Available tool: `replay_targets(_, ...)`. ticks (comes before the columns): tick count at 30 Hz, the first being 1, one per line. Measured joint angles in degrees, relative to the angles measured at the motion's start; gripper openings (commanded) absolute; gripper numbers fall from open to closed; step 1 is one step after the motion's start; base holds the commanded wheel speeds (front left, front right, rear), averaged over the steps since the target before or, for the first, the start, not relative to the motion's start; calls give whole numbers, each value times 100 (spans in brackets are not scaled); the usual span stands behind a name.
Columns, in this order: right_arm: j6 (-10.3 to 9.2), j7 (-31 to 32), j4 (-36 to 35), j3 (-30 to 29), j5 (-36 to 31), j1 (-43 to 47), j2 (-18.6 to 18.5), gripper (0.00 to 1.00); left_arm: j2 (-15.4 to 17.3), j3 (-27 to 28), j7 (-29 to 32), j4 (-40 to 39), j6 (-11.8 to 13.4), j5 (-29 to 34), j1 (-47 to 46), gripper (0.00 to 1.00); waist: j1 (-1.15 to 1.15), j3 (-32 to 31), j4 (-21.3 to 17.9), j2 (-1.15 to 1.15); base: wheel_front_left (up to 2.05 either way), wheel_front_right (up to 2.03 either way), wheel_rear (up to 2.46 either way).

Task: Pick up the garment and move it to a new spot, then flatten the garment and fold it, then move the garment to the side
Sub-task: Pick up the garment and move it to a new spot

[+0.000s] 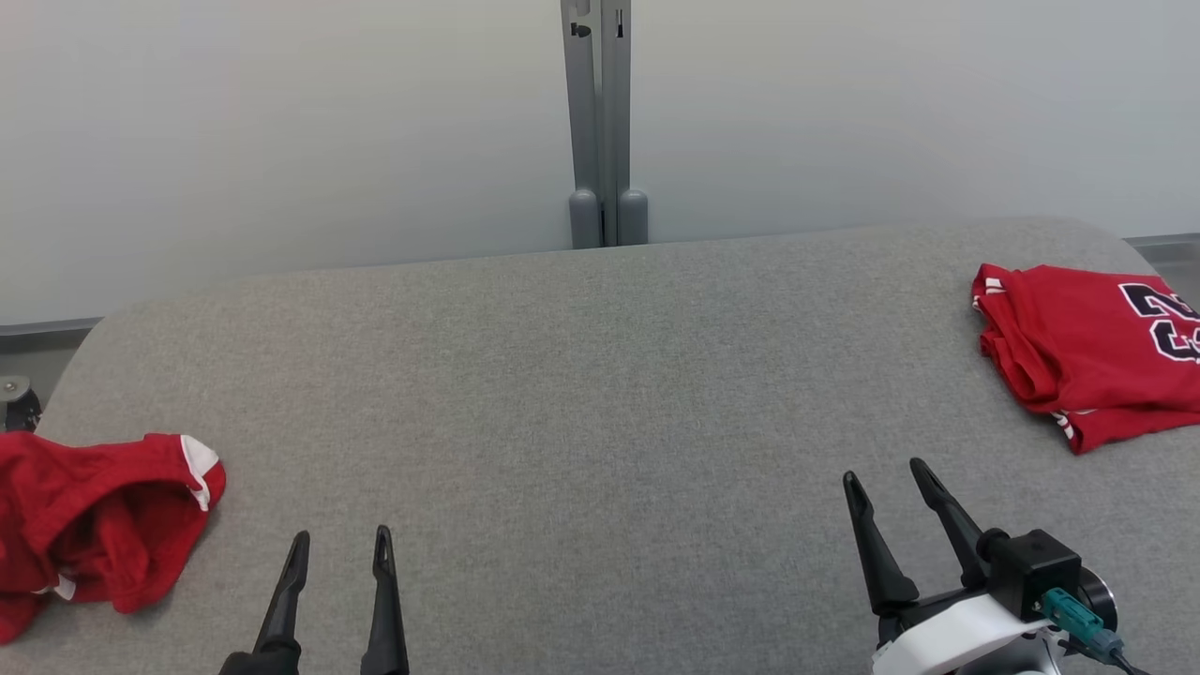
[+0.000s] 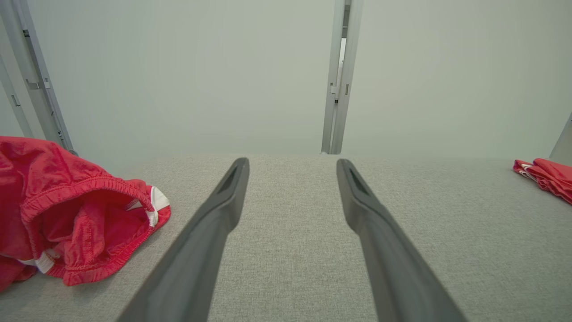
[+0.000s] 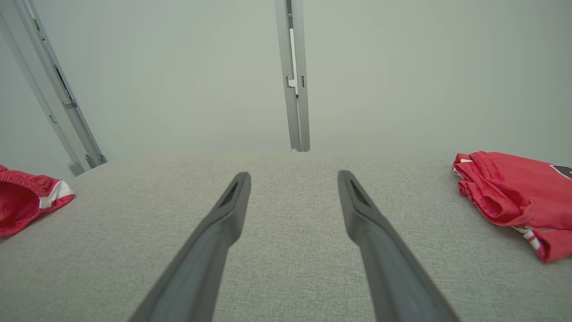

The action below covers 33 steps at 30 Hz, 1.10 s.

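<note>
From the head, the grey cloth-covered worktop (image 1: 562,394) runs to a pale wall (image 1: 281,141) with a grey post (image 1: 600,122) standing at its far edge. The red shorts (image 1: 94,516), crumpled with a white trim showing, lie at the near left edge, just left of the left hand (image 1: 341,534) and not touching it. The red jersey (image 1: 1087,347), folded with dark numerals facing up, lies at the far right, well apart from the right hand (image 1: 884,471). Both hands hover at the near edge with fingers spread, holding nothing, and bare worktop lies between them. In the left wrist view, the left hand (image 2: 292,162) points across the bare cloth towards the post (image 2: 337,89), its fingers wide apart and empty. The shorts (image 2: 76,214) are bunched close on its left with the waistband gaping, in front of slanted grey bars (image 2: 35,80); the jersey (image 2: 545,176) is far off to the right. In the right wrist view, the right hand (image 3: 293,174) is likewise spread and empty over open cloth. The jersey (image 3: 509,192) lies near on its right and the shorts (image 3: 27,201) far to its left.
</note>
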Motion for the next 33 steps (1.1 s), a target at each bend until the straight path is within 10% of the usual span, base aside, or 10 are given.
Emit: replay_targets(33,0,0,26,7,115,148,-15,100,-1,-92,0,134,1,-57,1,100,0,-136,6,0,0,0,0)
